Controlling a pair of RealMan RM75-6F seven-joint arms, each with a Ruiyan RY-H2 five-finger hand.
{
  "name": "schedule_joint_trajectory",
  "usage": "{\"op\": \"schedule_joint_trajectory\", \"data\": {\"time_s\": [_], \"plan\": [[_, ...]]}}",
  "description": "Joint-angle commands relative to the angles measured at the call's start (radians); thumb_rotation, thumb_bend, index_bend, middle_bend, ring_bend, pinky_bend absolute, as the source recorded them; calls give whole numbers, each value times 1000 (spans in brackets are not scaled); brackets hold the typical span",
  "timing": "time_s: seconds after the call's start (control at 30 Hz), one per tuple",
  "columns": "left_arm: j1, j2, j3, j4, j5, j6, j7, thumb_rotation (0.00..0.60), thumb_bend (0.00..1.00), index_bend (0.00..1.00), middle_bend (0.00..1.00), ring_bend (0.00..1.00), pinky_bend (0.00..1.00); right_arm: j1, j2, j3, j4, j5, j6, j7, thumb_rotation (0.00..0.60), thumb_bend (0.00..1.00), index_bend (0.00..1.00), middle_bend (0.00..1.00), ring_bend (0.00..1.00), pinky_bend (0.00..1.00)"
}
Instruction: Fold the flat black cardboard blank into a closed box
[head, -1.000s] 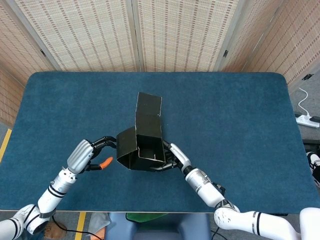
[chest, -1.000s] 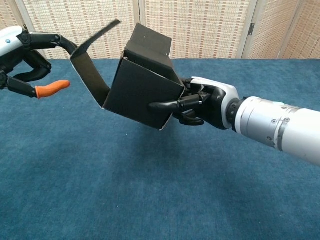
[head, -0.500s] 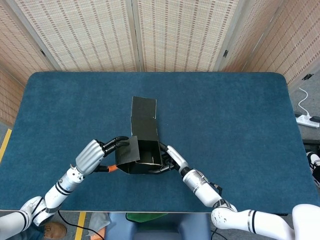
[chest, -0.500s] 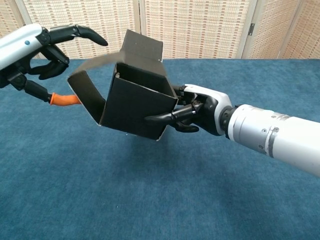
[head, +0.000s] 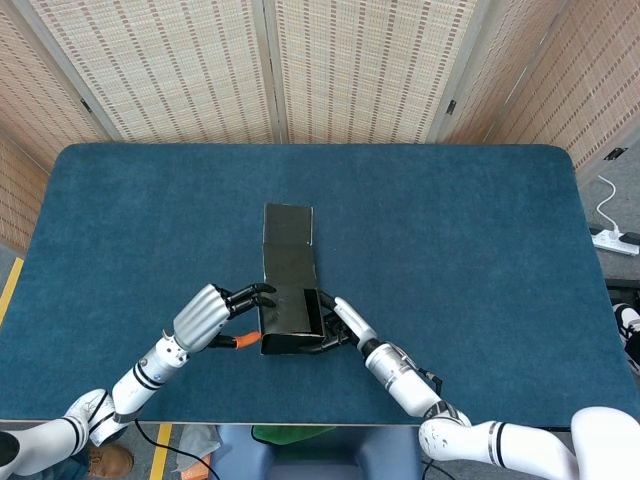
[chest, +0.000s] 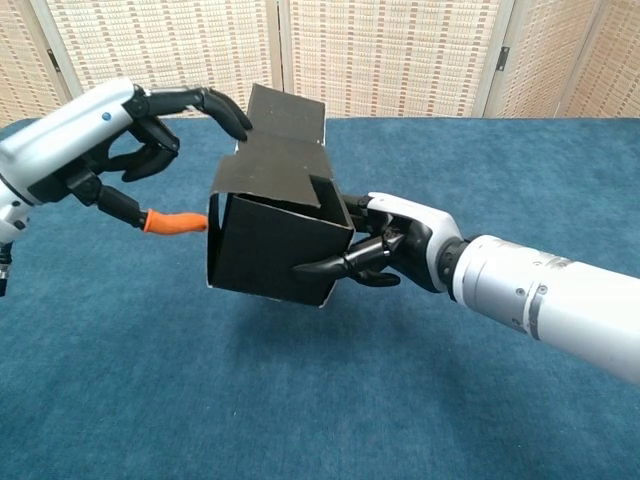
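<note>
Woven reed screens stand behind a blue carpeted tabletop, and a white power strip lies on the floor off its far right edge. Near the front middle of the tabletop, a black cardboard box is held up off the surface between the two hands; in the chest view blue shows beneath its lower edge. The box is partly formed: its side walls stand, one flap lies folded over the top, and a longer lid panel stretches away from the robot toward the back of the tabletop. The right hand grips the box from the right side, with a dark finger laid along the front wall near its lower corner and the rest of the fingers tucked against the side wall. The left hand is at the box's left, its dark fingers reaching over and touching the top flap near its left edge, pressing on it rather than wrapped around it. An orange-tipped finger of that hand points at the left wall of the box, its tip touching or just beside the cardboard; I cannot tell which. In the head view both forearms angle in from the near edge and meet at the box.
</note>
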Motion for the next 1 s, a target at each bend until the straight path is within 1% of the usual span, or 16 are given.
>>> {"op": "schedule_joint_trajectory", "data": {"time_s": [0.03, 0.3, 0.73, 1.0], "plan": [[-12, -16, 16, 26, 16, -2, 8, 600, 225, 446, 420, 901, 1000, 1, -3, -5, 11, -4, 7, -3, 600, 263, 432, 510, 798, 1000], [-43, -62, 52, 124, 50, -12, 21, 600, 222, 456, 420, 900, 1000, 12, -24, -21, 70, -5, 12, -26, 600, 264, 432, 511, 798, 1000], [-64, -195, 107, 371, 54, -31, -38, 600, 223, 462, 424, 900, 1000, 33, -115, -77, 219, -84, 50, -64, 600, 264, 432, 506, 798, 1000], [-42, -243, 131, 500, 46, 12, -74, 600, 223, 445, 417, 893, 1000, 34, -125, -101, 278, -130, 57, -26, 600, 264, 432, 505, 797, 1000]]}}
